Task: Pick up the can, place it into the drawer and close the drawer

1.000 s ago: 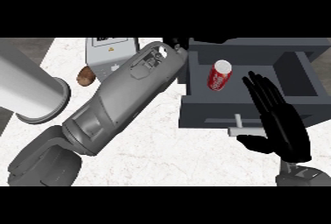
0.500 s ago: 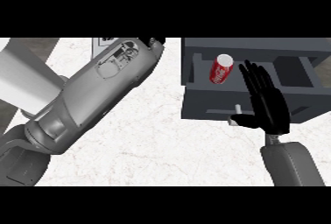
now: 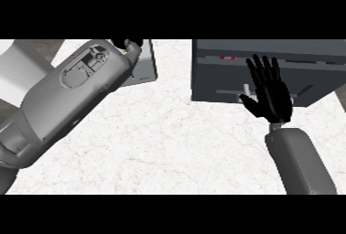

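1. R hand (image 3: 270,98): fingers (image 3: 260,73) straight, spread a little, pointing away from the robot. Holds nothing. Palm flat vs. the drawer front.
2. Thumb out to the side, low, by the left end of the drawer's handle (image 3: 228,92).
3. Drawer (image 3: 209,77): dark grey box at upper right of the head view, nearly shut. Only a thin gap shows along its top.
4. Can (image 3: 227,58): just a small red sliver w/ white in that gap, inside the drawer, left of the R hand's fingertips. Rest hidden.
5. R forearm (image 3: 297,160): grey, comes up from the lower right to the wrist.
6. L hand (image 3: 130,45): only black bits at the top edge, left of centre. Open or shut: can't tell.
7. L forearm (image 3: 74,100): large, grey, crosses the left side on a diagonal, close to the camera, well apart from the drawer.
8. Pale grey panel (image 3: 145,68) just right of the L wrist, partly covered.
9. Counter (image 3: 169,137): white, marbled.
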{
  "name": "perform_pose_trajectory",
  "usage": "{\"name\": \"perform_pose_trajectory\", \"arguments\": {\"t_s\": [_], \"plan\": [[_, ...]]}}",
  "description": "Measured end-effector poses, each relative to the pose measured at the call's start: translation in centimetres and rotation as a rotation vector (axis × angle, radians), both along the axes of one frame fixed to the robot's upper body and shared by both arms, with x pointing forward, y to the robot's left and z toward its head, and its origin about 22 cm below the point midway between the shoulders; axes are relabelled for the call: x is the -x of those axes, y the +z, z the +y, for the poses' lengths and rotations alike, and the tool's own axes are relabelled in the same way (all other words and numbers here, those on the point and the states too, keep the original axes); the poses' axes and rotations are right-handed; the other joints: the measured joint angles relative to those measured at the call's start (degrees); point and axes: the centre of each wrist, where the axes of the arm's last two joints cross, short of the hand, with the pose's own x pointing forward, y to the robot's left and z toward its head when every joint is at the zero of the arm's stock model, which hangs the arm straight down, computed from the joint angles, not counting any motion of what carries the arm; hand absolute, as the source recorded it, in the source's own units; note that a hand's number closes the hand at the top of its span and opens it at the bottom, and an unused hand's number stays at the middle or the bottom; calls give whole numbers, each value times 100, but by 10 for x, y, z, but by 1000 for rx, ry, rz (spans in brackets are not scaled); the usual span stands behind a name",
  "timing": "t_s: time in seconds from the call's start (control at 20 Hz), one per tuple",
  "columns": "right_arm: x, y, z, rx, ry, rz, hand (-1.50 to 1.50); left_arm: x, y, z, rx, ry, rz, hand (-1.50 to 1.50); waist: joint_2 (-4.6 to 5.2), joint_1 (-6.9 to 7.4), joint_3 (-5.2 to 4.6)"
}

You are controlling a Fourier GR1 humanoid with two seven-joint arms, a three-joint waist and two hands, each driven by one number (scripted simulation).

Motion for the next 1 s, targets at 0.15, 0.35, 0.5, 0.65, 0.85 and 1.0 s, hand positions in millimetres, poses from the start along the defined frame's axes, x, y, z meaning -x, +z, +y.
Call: {"name": "perform_pose_trajectory", "arguments": {"t_s": [0.15,0.35,0.5,0.65,0.85,1.0], "plan": [[-14,-5,1,3,-25,-27,-150,6,-2,11,0,-1,16,-150,26,20,24],[-31,-7,7,-10,-54,-70,-150,15,-4,21,-4,0,22,-150,38,34,46],[-40,-9,11,-7,-77,-101,-150,21,-5,32,-6,-1,25,-150,38,28,53],[-47,-9,14,-13,-101,-129,-150,28,-16,37,-11,-5,35,-150,43,21,64],[-57,-4,17,-14,-132,-165,-150,36,-20,45,-12,-10,39,-150,44,27,70],[-69,11,18,-10,-144,-179,-150,40,-27,51,-18,-14,40,-150,69,43,65]]}}
